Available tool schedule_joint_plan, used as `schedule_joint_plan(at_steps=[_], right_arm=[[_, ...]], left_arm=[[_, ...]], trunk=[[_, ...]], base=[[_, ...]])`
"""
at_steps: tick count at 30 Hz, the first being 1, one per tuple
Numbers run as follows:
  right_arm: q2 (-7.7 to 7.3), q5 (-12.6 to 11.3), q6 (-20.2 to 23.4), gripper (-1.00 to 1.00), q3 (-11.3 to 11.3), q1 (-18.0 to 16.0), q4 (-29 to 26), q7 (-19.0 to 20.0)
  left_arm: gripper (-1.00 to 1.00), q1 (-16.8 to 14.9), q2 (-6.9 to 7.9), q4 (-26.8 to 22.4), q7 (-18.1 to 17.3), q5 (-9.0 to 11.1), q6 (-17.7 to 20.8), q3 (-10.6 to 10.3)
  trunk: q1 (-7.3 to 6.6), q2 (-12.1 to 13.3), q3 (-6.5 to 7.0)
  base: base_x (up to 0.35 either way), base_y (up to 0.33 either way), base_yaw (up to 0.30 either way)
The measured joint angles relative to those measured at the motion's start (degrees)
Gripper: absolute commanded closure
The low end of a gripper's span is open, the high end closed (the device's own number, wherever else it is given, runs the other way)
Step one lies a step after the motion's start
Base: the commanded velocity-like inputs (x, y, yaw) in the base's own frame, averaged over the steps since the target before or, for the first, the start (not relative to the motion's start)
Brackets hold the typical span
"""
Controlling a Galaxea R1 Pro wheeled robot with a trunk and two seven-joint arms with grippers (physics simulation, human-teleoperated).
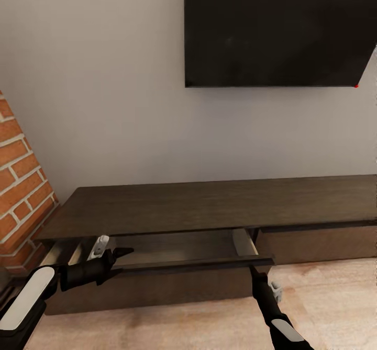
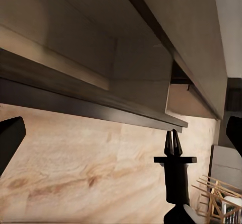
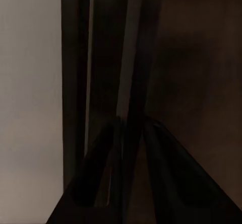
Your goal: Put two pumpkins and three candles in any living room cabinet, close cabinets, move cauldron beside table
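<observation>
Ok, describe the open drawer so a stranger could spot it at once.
Find the black screen on the grey wall; below it runs the long dark-brown cabinet. The open drawer is its left one, nearest the brick wall, with the left gripper and the right gripper at its front's two ends. Unlike the flush drawer beside it, it juts out, showing a pale interior.

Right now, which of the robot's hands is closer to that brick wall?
Left. The left hand is at the open drawer's end nearest the brick wall; the right hand is at the drawer's far end.
</observation>
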Motion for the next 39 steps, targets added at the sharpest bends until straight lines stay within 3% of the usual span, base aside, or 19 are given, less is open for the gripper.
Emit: schedule_joint_plan(at_steps=[20,39], right_arm=[[-0.31,-0.2,0.2,1.00,-0.3,0.0,0.0,0.0],[-0.43,-0.3,0.3,1.00,-0.4,0.0,0.0,0.0]], left_arm=[[-1.00,0.0,0.00,0.0,0.0,0.0,0.0,0.0],[-1.00,0.0,-0.01,0.0,0.0,0.0,0.0,0.0]], trunk=[[0.00,0.0,0.00],[-0.02,0.0,0.00]], base=[[-0.175,0.000,0.000],[-0.063,0.000,0.000]])
